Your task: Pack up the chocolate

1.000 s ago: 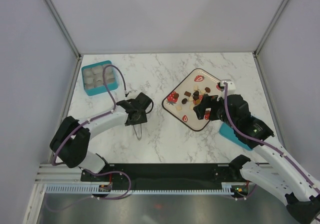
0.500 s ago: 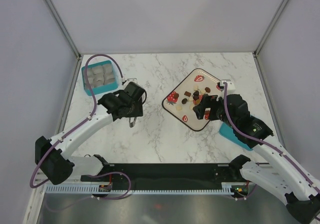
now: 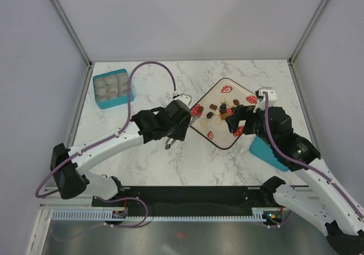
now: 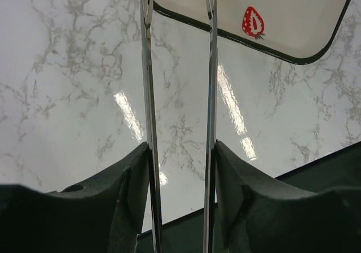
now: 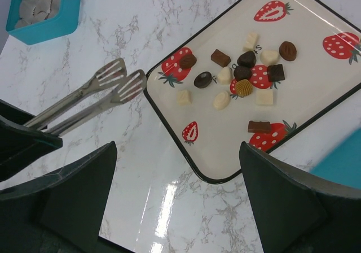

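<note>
Several small pieces of chocolate [image 5: 242,72], dark, brown and pale, lie in a loose cluster on the cream strawberry-print tray [image 5: 316,78]; from above the chocolate [image 3: 222,106] sits around the tray's [image 3: 220,138] middle. My left gripper [image 3: 181,121] hovers just left of the tray's left corner, shut on metal tongs [image 4: 148,95]. The tongs' [image 5: 96,95] tips reach over the tray's left corner with nothing between them. My right gripper [image 5: 177,151] stands wide open above the tray's lower right edge, holding nothing.
A teal box [image 3: 112,88] lined with white paper cups sits at the far left, also caught in the right wrist view as the teal box [image 5: 42,7]. A teal lid [image 3: 267,152] lies right of the tray, partly under my right arm.
My left arm has swung right, from beside the teal box to the tray's left corner, carrying the tongs. My right arm has shifted slightly to the right.
</note>
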`<state>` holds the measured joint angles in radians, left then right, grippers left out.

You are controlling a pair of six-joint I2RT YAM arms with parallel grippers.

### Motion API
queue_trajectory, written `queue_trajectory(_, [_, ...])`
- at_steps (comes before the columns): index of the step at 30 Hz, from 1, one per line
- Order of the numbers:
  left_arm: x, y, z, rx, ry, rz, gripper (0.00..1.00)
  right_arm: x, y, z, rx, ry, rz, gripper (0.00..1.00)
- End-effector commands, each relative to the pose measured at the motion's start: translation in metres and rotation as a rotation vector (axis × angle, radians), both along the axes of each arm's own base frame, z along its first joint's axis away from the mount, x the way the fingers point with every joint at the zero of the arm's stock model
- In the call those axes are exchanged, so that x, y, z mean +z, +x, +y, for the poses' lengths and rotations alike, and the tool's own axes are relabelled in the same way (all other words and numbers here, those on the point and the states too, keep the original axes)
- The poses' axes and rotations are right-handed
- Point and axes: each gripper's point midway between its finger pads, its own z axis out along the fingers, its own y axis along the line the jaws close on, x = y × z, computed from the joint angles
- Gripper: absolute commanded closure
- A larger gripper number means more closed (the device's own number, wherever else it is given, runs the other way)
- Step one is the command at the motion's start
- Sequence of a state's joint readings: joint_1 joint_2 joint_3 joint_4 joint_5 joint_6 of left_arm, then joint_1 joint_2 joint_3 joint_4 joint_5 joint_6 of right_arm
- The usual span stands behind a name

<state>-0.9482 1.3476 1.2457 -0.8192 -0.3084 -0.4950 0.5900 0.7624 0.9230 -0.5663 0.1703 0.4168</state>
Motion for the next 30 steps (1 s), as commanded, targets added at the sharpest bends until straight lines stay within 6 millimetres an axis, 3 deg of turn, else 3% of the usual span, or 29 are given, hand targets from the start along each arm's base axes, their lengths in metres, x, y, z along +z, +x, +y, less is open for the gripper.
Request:
queue_trajectory(1, [0.009, 0.009, -0.041, -0.12, -0.038, -0.057, 0.46, 0.025, -0.001, -0.012, -0.04, 0.007, -0.068, 0.02])
queue_trajectory(13, [-0.028, 0.025, -0.078, -0.206, -0.004, -0.035, 0.44, 0.031, -0.004, -0.024, -0.081, -0.01, -0.096, 0.02])
queue_trajectory(18, [-0.047, 0.025, -0.079, -0.188, 0.026, 0.005, 0.44, 0.028, -0.004, -0.027, -0.087, -0.026, -0.095, 0.02])
queue_trajectory(30, [-0.061, 0.024, -0.077, -0.167, 0.049, 0.035, 0.44, 0.026, -0.005, -0.03, -0.097, -0.035, -0.097, 0.02])
